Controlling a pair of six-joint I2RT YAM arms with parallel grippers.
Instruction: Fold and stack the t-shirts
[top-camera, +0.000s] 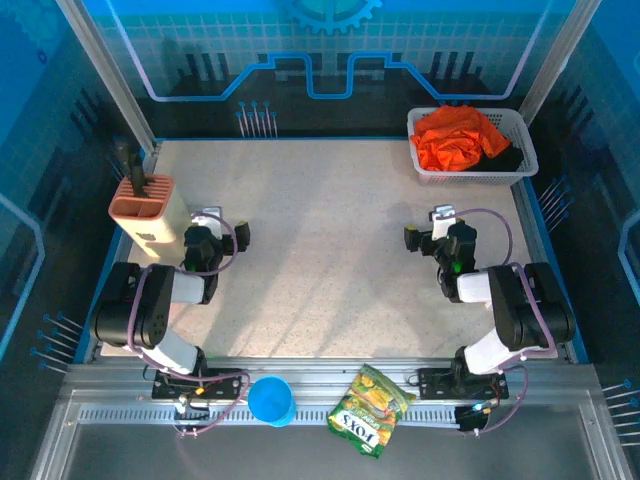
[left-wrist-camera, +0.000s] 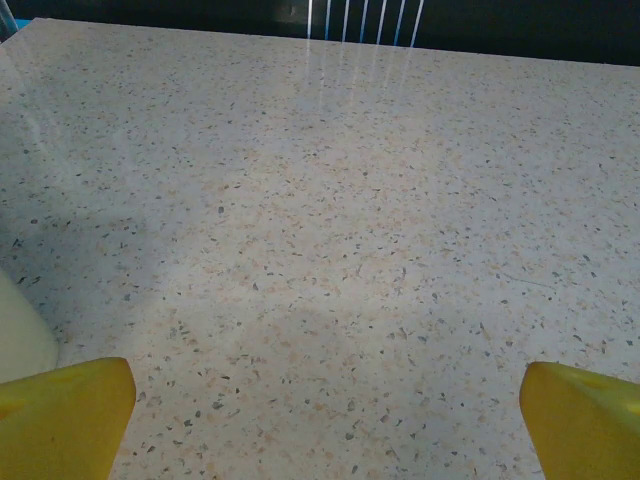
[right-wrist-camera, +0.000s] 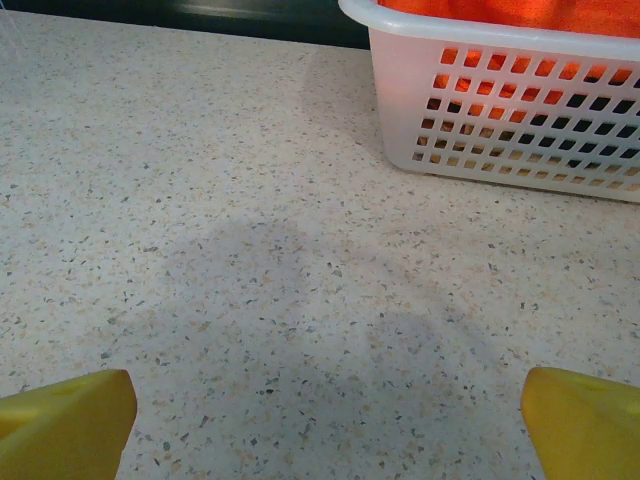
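Note:
A crumpled bright orange t-shirt (top-camera: 455, 137) fills a white slotted basket (top-camera: 426, 172) at the back right of the table, with a black t-shirt (top-camera: 506, 156) tucked under it on the right. In the right wrist view the basket (right-wrist-camera: 400, 60) stands ahead on the right, orange cloth (right-wrist-camera: 520, 12) showing over its rim. My left gripper (top-camera: 212, 222) rests low at the left, open, yellow fingertips (left-wrist-camera: 65, 415) wide apart over bare table. My right gripper (top-camera: 436, 221) sits at the right, open, well short of the basket, its fingertips (right-wrist-camera: 585, 420) spread with nothing between.
A beige and terracotta knife block (top-camera: 145, 208) stands just left of the left gripper. On the metal rail in front lie a blue cup (top-camera: 270, 400) and a green-yellow snack bag (top-camera: 370, 410). The speckled table (top-camera: 320, 250) stretches between the arms.

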